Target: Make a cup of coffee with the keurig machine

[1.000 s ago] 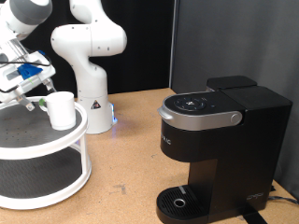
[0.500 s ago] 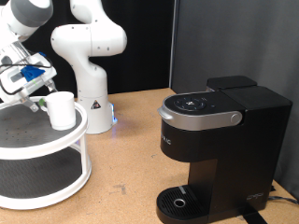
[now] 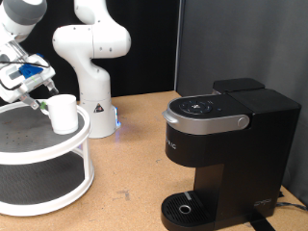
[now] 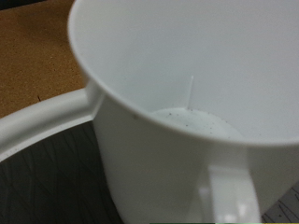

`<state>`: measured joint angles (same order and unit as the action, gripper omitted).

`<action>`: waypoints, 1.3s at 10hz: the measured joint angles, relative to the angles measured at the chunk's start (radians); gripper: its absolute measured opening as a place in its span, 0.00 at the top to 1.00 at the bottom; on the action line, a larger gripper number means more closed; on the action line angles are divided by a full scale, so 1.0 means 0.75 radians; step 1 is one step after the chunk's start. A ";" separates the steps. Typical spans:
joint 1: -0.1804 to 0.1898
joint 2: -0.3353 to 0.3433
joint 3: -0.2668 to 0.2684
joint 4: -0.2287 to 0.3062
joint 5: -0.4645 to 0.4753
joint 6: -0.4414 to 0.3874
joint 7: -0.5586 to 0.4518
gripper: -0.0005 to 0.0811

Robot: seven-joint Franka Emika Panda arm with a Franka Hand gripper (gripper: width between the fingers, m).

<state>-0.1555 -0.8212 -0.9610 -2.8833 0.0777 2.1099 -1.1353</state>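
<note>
The white cup (image 3: 63,113) stands upright on the top shelf of a white round two-tier stand (image 3: 67,144) at the exterior view's left. My gripper (image 3: 38,100) hangs just to the left of the cup, close to its rim, with its fingers apart and nothing between them. The wrist view is filled by the cup (image 4: 177,103), seen from very near, with its empty inside showing; no fingers show there. The black keurig machine (image 3: 226,144) stands at the exterior view's right with its lid down and its round drip tray (image 3: 185,207) bare.
The robot's white base (image 3: 91,67) stands behind the stand. A power cord (image 3: 289,204) lies to the right of the machine. The tan table (image 3: 130,164) spreads between the stand and the machine.
My gripper has shifted slightly up and to the exterior view's left, away from the cup. The cup and the machine have not moved.
</note>
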 joint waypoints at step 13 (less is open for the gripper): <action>0.010 0.057 0.056 -0.007 0.023 0.100 0.098 0.58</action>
<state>-0.1480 -0.7785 -0.9189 -2.8885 0.0951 2.1849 -1.0615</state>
